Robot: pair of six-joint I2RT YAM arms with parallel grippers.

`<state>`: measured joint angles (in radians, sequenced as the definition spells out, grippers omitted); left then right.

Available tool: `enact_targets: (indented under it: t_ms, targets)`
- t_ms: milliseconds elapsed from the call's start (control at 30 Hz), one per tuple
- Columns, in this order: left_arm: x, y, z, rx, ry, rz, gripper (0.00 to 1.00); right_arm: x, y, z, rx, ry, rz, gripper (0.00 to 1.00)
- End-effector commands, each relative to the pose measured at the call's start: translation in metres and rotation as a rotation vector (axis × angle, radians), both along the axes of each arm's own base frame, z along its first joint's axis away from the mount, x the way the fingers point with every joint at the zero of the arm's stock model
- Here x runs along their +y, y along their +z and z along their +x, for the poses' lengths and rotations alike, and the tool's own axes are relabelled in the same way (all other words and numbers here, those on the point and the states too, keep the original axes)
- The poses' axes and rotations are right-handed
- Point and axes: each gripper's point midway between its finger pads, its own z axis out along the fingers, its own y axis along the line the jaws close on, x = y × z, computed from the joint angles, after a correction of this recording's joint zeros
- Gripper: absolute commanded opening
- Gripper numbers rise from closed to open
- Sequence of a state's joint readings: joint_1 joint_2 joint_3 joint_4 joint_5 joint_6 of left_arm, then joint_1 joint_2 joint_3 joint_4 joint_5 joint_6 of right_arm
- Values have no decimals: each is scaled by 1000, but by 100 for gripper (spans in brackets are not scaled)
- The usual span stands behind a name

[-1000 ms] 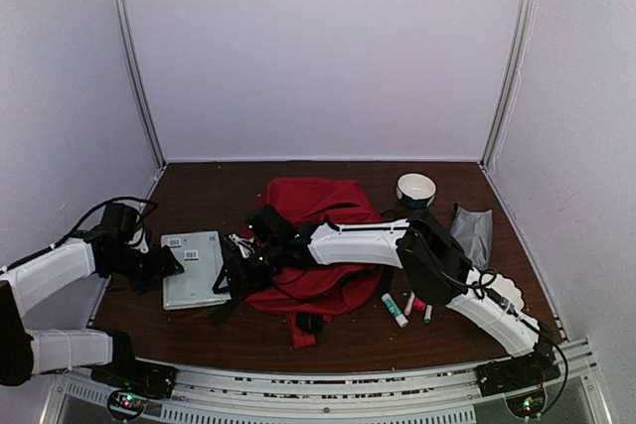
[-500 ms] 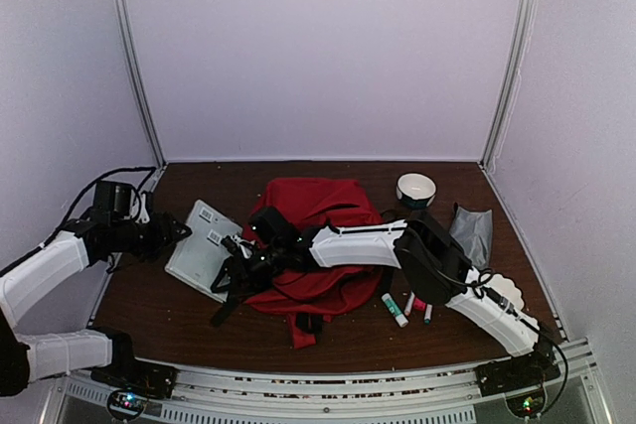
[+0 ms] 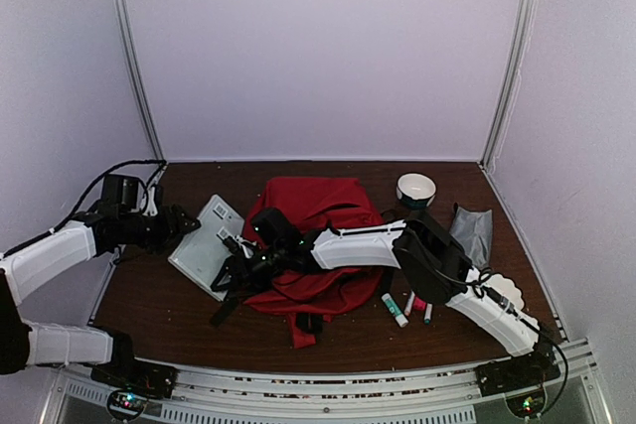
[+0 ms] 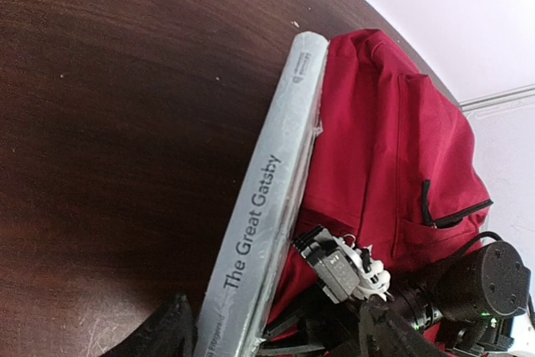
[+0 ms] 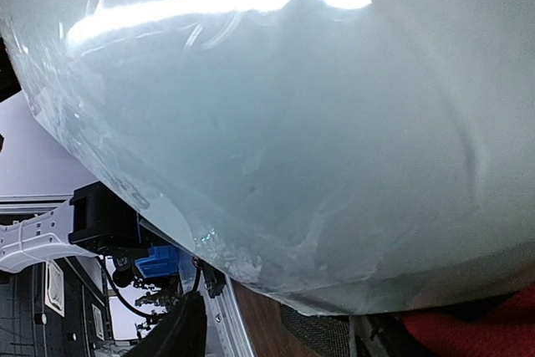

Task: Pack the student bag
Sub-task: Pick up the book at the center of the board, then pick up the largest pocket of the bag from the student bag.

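**Top external view: book tipped up against the student bag**

We are seeing the student bag (image 3: pixel 320 208) lying flat at the middle of the tabletop (image 3: pixel 189 330), red side up. The right arm is reaching across it toward the left of the frame. A pale grey book (image 3: pixel 204 245) is standing tilted just left of the bag. Its lower edge is on the wood and its upper edge is beside the left claw (image 3: pixel 182 225).

In the left wrist view, we are reading "The Great Gatsby" on the spine, which is facing away from the bag's red fabric. The book is lying between the fingers (image 4: pixel 171 336), but we cannot tell whether they are clamping it.

The right claw (image 3: pixel 231 263) is sitting at the bag's left edge, close to the book. Its own camera is filled by the glossy cover, so we cannot tell how wide it is.
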<state>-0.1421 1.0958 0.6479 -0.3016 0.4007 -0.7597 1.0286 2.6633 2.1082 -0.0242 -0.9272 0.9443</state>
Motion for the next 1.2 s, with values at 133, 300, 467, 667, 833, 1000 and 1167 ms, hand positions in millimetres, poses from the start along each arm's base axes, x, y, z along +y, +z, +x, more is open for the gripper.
enact_targets:
  t_ms: [133,300,467,667,833,1000,1167]
  targets:
    - [-41,-32,-48,227,-233,-108,51,-12,-46,0,52,2,-21,58]
    - [-32,-30,-51,225,-214,-46,38,-12,-47,0,68,-3,-18,58]
    - [-28,-20,-55,208,-209,-21,22,-11,-38,-3,87,1,8,57]
    - [-8,28,-52,90,-157,98,10,-11,32,-6,46,27,118,60]
    - [3,89,-50,-59,-136,168,0,-22,107,-10,-68,59,192,63]
    - [5,151,-48,-206,-142,193,0,-48,165,-17,-245,101,223,65]
    - [-12,212,-50,-382,-233,137,0,-105,214,-13,-527,134,195,67]
